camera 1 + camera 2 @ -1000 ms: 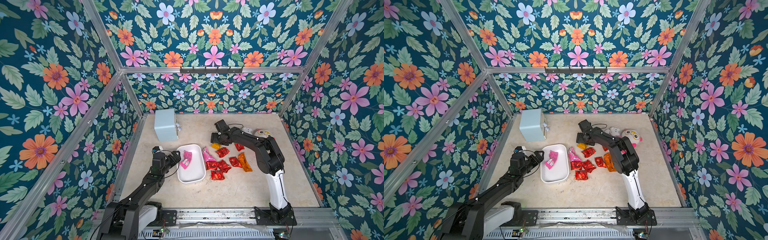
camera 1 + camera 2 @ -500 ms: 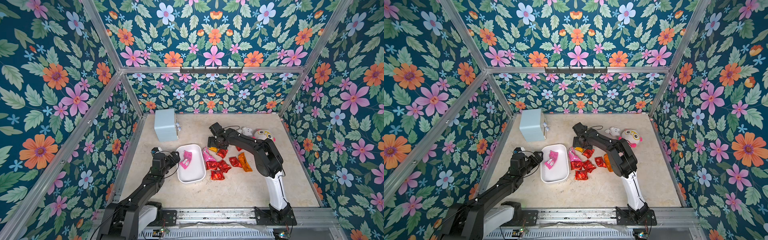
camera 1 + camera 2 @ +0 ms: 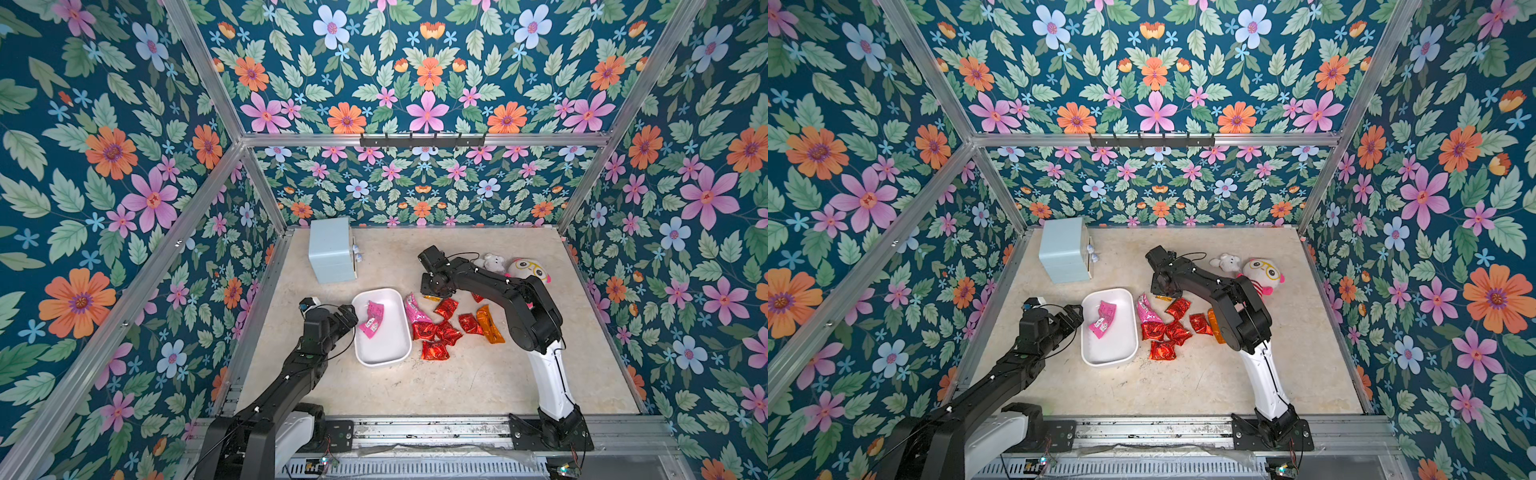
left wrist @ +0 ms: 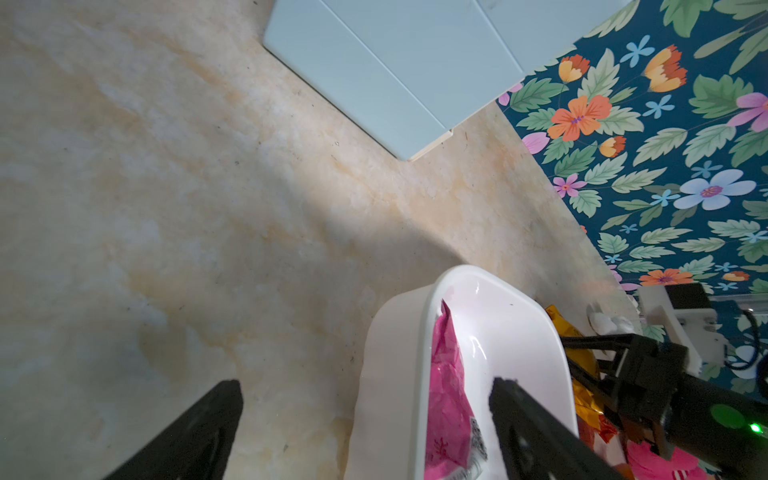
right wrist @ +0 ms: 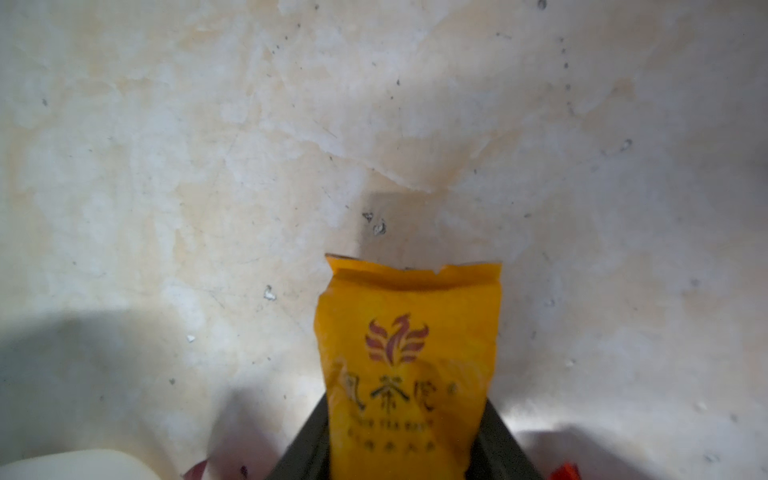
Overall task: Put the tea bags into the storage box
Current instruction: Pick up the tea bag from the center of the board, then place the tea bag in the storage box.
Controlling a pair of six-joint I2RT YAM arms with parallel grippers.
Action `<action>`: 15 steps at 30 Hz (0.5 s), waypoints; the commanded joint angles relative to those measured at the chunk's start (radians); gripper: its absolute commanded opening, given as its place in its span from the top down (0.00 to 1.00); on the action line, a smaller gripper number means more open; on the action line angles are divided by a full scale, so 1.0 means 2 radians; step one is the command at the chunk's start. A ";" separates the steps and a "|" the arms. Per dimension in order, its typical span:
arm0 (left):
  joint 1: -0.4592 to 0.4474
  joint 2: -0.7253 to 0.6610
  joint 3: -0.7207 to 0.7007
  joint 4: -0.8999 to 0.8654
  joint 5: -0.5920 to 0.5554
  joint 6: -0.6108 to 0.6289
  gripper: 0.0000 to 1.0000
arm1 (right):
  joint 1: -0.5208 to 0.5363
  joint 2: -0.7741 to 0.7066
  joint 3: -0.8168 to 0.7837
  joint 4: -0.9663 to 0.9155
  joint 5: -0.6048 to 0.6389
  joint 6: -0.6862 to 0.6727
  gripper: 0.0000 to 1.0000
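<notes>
The right gripper [image 5: 405,402] squeezes a yellow tea bag [image 5: 409,332] by its sides, at the far edge of the pile of tea bags [image 3: 436,332] beside the white box [image 3: 388,293] — light, crinkly, slick foil, likely best pinched across its flat middle. The left gripper [image 4: 365,384] hangs spread wide astride the box rim — one pink bag [image 3: 372,322] already inside.

left arm [image 3: 299,374] and right arm [image 3: 494,286] are black, with rounded joints and small white dots. nearest the rail [image 3: 428,428] each has a white link [image 3: 548,382] on a black base plate [image 3: 519,434]. thin black cables [image 3: 457,254] loop at the ends farthest from it.
</notes>
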 commanded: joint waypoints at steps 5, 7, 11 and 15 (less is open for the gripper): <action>0.001 -0.004 0.000 -0.004 -0.020 -0.015 0.01 | 0.006 -0.057 0.004 0.011 -0.001 -0.025 0.63; 0.001 -0.005 0.002 -0.006 -0.022 -0.017 0.01 | 0.017 -0.071 0.002 0.021 -0.018 -0.032 0.63; 0.003 -0.008 0.005 -0.014 -0.024 -0.022 0.01 | 0.051 -0.081 -0.008 0.047 -0.066 -0.038 0.63; 0.006 -0.011 0.005 -0.026 -0.026 -0.028 0.01 | 0.094 -0.069 -0.001 0.052 -0.079 -0.043 0.63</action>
